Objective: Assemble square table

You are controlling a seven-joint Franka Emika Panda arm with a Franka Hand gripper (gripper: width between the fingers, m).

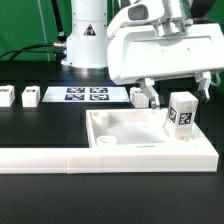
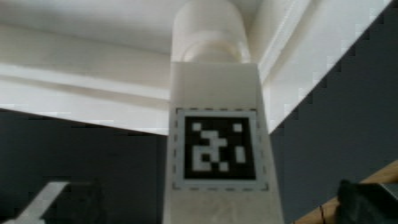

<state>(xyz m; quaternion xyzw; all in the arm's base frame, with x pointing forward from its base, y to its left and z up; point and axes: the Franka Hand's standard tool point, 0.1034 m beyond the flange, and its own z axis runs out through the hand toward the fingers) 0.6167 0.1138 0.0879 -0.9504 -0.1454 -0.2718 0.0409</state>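
The gripper hangs over the tabletop, jaws spread wide astride an upright leg without touching it. In the wrist view a gap separates the leg from each finger. The leg stands in the tabletop's corner at the exterior view's right. The tabletop sits by the border bar. Other legs lie beside the marker board.
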